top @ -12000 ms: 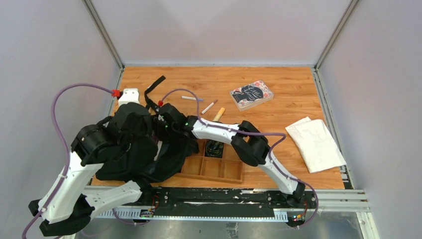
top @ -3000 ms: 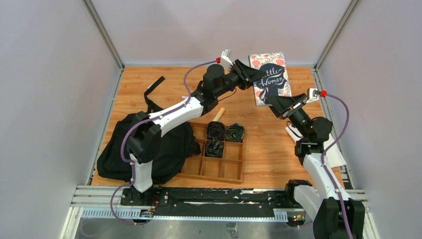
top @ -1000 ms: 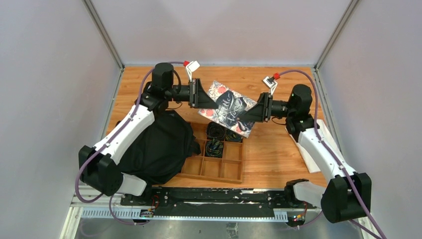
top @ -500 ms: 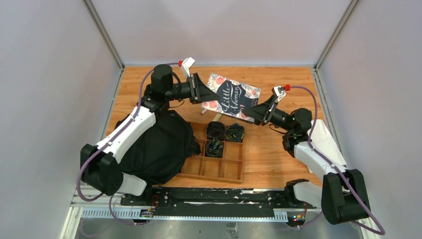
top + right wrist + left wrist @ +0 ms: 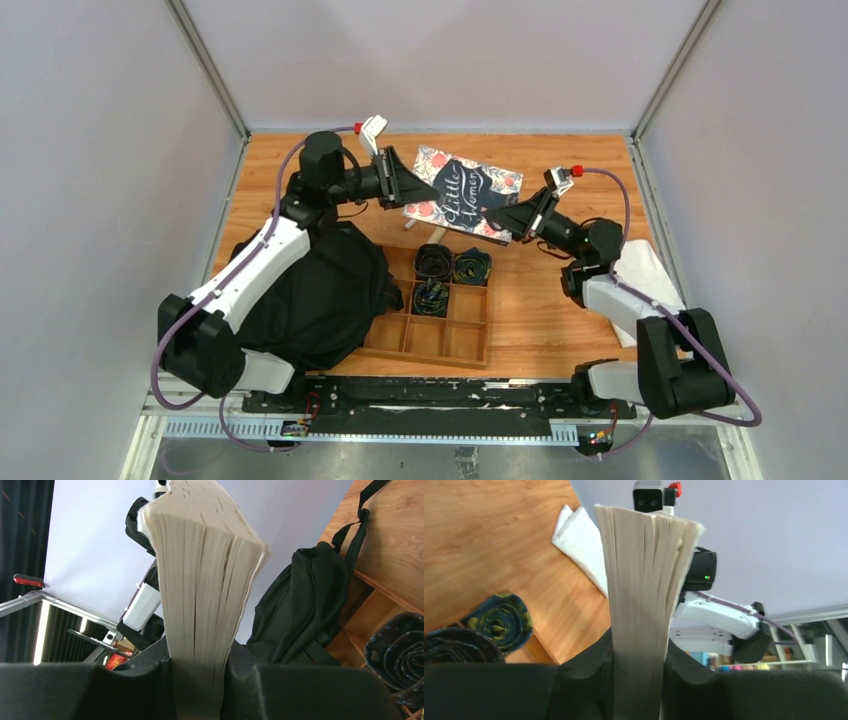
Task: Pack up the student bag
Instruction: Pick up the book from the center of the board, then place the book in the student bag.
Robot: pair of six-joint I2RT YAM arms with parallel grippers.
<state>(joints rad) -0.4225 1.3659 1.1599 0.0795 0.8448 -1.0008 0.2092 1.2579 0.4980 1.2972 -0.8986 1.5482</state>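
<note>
**Student bag** (image 5: 315, 300): soft black fabric, matte, slumped and shapeless, larger than the tray beside it. It lies on the near-left part of the table (image 5: 560, 300), its right flank against the tray's left edge. The long axis runs roughly from near-left to far-right. In the right wrist view its straps trail away at the far end. Where the opening lies cannot be made out.

**Book** (image 5: 463, 193): thick paperback with a dark cover, floral border and pale script lettering; rough cream page block. It is held in the air above the far end of the tray, cover upward, long axis left to right and slightly slanted.

**Left gripper** (image 5: 636, 655): black fingers closed narrowly on the book's left end, page block pinched between them.

**Right gripper** (image 5: 197, 675): likewise closed on the book's right end, pages clamped between its fingers.

**Tray** (image 5: 462, 345): light wood, rectangular, divided into square compartments, near centre of the table.

**Fabric rolls** (image 5: 471, 267): three tight dark patterned coils, two in the tray's far compartments, one in the compartment just nearer.

**Cloth** (image 5: 655, 280): white, folded flat, at the right edge, partly under the right arm.

**Table**: orange-brown wood-grain surface.
</note>
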